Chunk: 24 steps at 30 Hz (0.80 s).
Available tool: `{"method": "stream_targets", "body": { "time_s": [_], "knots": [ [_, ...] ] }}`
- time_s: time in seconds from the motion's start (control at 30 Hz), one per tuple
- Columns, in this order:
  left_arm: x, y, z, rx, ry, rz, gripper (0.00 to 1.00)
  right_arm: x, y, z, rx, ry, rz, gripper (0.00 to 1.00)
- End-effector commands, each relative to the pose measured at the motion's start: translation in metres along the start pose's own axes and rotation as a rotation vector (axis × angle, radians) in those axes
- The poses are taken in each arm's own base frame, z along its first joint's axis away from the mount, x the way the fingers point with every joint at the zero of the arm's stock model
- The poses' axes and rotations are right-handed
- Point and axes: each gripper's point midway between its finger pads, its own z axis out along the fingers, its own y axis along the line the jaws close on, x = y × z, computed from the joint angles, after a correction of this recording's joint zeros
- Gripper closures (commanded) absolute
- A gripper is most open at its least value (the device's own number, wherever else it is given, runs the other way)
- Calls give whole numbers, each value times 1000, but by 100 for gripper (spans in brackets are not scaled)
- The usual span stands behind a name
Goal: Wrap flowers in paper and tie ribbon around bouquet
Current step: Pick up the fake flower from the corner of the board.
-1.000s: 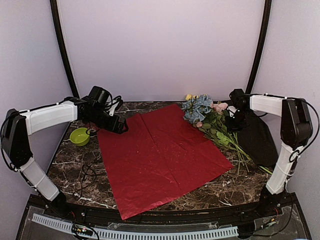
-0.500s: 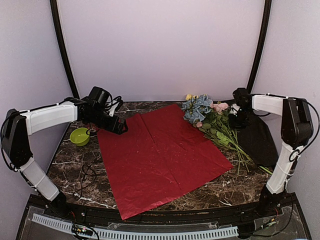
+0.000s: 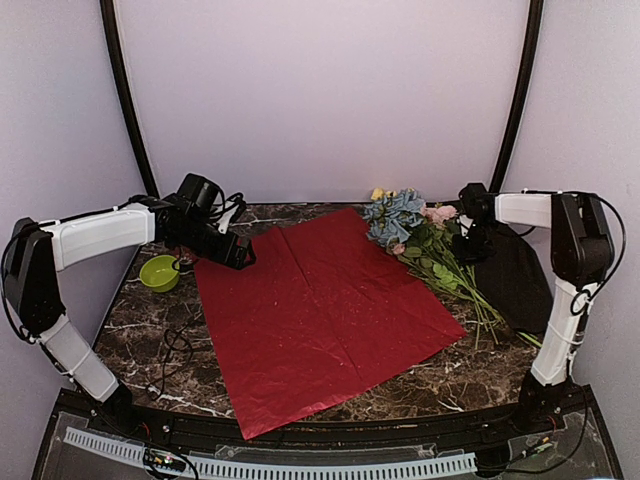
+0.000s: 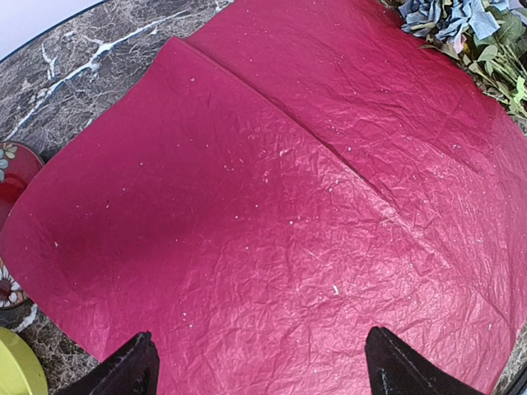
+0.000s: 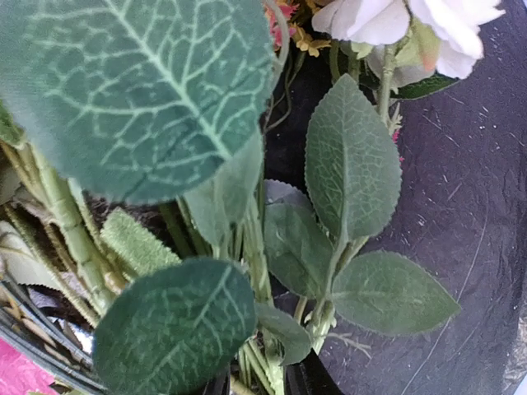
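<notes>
Change: right gripper (image 3: pixel 468 225) is nudged back toward flowers (image 3: pixel 420 245).
Right jaws: buried in the flowers; grip cannot be told.
Left gripper (image 3: pixel 236 250): spread wide at paper's (image 3: pixel 320 310) far-left corner.
Flowers: laid at table's (image 3: pixel 140 320) far-right edge; wrapping not begun.

Close, blurred leaves of the flowers (image 5: pixel 132 90) filled the right wrist view and left only the fingertips of the right gripper (image 3: pixel 470 232) showing, so its grip was unreadable. The left wrist view's edges cropped the blossoms and a green bowl (image 4: pixel 12 370).
</notes>
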Motion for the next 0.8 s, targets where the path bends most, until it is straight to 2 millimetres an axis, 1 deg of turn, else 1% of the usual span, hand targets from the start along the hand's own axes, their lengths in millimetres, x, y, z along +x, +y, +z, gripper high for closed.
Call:
{"method": "stream_targets", "body": {
  "time_s": [0.0,0.03,0.1,0.2,0.27,0.37,0.43,0.53,0.57,0.6,0.67,0.77],
  "knots": [
    [-2,-2,-9,0,-27,17,11,-14,-4,3,30,-28,-21,78],
    [-3,-2,-10,-1,-28,18,11,-14,-4,3,34,-27,-25,79],
    [-2,-2,-9,-2,-26,17,11,-15,-5,2,39,-32,-28,86],
    [-2,-2,-9,2,-25,16,11,-20,-8,-7,48,-64,-34,95],
    [-1,-2,-8,1,-24,17,11,-25,-13,-19,68,-99,-38,100],
    [-2,-2,-8,3,-24,17,11,-34,-21,-42,104,-160,-31,100],
    [-2,-2,-9,1,-25,18,11,-40,-26,-61,120,-211,-20,100],
    [-2,-2,-9,-1,-25,18,11,-52,-35,-97,139,-314,4,100],
    [-2,-2,-9,0,-25,18,11,-57,-37,-116,139,-367,15,100],
    [-2,-2,-10,2,-27,20,11,-60,-39,-128,139,-405,24,100],
    [-2,-2,-9,-1,-28,20,11,-69,-40,-167,104,-527,47,100],
    [-3,-2,-10,2,-28,18,11,-78,-28,-222,-29,-725,62,100]
  ]
}}
